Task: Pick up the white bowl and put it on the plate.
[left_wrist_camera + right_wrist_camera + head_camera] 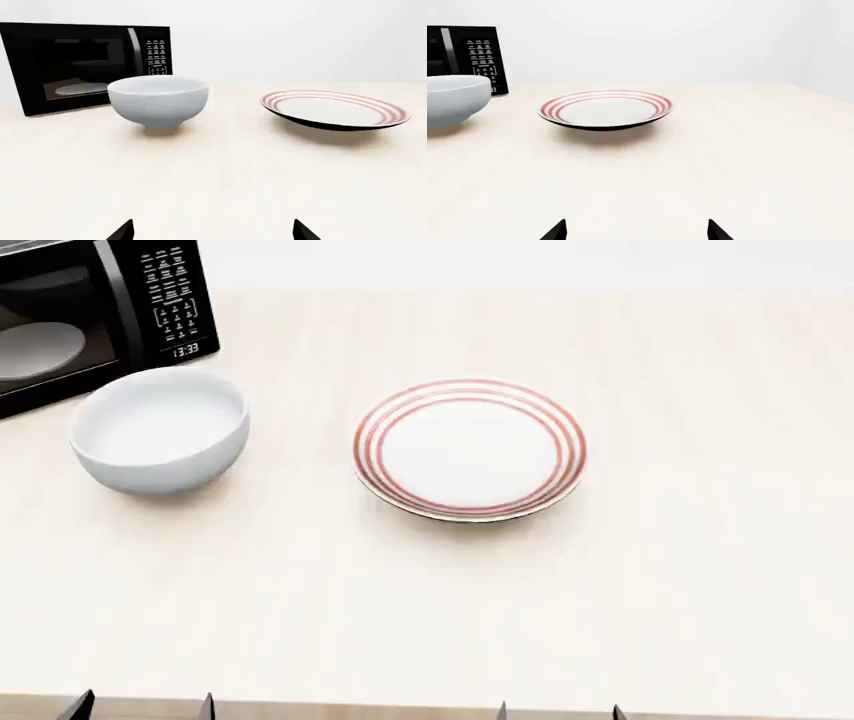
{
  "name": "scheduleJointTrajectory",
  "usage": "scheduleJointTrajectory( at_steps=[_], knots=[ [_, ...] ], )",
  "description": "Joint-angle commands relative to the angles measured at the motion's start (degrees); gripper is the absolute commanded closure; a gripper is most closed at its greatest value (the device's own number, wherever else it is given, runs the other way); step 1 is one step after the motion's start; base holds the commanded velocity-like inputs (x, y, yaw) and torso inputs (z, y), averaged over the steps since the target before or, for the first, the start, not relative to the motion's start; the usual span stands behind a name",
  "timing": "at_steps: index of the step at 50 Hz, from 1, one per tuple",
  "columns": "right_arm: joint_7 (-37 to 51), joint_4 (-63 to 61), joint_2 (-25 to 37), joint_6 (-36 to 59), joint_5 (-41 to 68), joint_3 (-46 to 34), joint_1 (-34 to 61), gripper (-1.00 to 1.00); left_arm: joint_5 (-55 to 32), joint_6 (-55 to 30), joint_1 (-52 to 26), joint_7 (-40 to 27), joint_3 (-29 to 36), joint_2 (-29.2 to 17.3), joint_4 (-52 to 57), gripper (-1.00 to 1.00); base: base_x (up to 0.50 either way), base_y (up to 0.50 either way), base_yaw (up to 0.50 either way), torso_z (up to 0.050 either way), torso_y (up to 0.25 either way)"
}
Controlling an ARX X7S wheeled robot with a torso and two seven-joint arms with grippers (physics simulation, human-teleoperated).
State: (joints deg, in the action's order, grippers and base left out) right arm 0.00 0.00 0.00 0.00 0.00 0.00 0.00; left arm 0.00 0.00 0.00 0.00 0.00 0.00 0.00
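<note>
The white bowl (159, 430) stands upright on the light wooden table (694, 570), at the left, just in front of the microwave; it also shows as the bowl (159, 100) and the bowl (454, 100). The plate (470, 448), flat with red rings, lies to the bowl's right near the table's middle, seen too as the plate (333, 109) and the plate (605, 108). My left gripper (143, 707) and right gripper (559, 711) sit at the table's near edge, only their dark tips showing. Both are open with nothing between them: left gripper (213, 232), right gripper (636, 231).
A black microwave (80, 310) stands at the table's back left corner, door shut, right behind the bowl; it shows as the microwave (80, 62) too. A white wall rises behind the table.
</note>
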Motion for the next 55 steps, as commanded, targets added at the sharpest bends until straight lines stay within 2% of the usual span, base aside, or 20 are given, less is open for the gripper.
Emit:
scheduleJointTrajectory(
  at_steps=[1, 13, 14, 39, 45, 48, 50, 55],
  knots=[
    [1.0, 0.8, 0.8, -0.9, 1.6, -0.8, 0.0, -1.00, 3.7, 1.9, 0.6, -2.4, 2.8, -1.4, -0.7, -1.00, 0.00, 0.00, 0.00, 0.000, 0.000],
    [3.3, -0.3, 2.7, 1.2, 3.9, -3.2, 0.3, -1.00, 1.7, 2.2, -0.5, -3.9, 4.1, -2.8, -2.1, -1.00, 0.00, 0.00, 0.00, 0.000, 0.000],
    [0.7, -0.7, 0.4, 1.5, 1.6, -0.6, 0.1, -1.00, 4.5, 2.6, -0.4, -2.4, 2.0, -1.0, -2.0, -1.00, 0.00, 0.00, 0.00, 0.000, 0.000],
    [5.8, -2.2, 4.1, 0.8, 2.1, -5.4, -0.6, -1.00, 1.5, 1.7, 0.3, -5.4, 5.6, -4.2, -0.1, -1.00, 0.00, 0.00, 0.00, 0.000, 0.000],
    [7.2, -11.2, 4.9, 4.1, 2.2, -5.3, -2.5, -1.00, 4.4, 1.5, 3.1, -7.1, 6.7, -5.4, 5.9, -1.00, 0.00, 0.00, 0.00, 0.000, 0.000],
    [9.0, -19.7, 5.7, 7.3, -0.8, -6.0, -3.5, -1.00, 6.7, -0.3, 4.4, -8.2, 7.0, -5.9, 11.8, -1.00, 0.00, 0.00, 0.00, 0.000, 0.000],
    [9.2, -25.4, 6.1, 9.8, -0.9, -5.9, -4.2, -1.00, 4.4, -3.1, 5.2, -7.3, 6.4, -5.7, 16.7, -1.00, 0.00, 0.00, 0.00, 0.000, 0.000],
    [9.5, -35.5, 6.8, 14.8, -1.3, -6.5, -5.2, -1.00, 9.4, -5.4, 6.8, -9.1, 8.0, -6.5, 24.3, -1.00, 0.00, 0.00, 0.00, 0.000, 0.000]
  ],
)
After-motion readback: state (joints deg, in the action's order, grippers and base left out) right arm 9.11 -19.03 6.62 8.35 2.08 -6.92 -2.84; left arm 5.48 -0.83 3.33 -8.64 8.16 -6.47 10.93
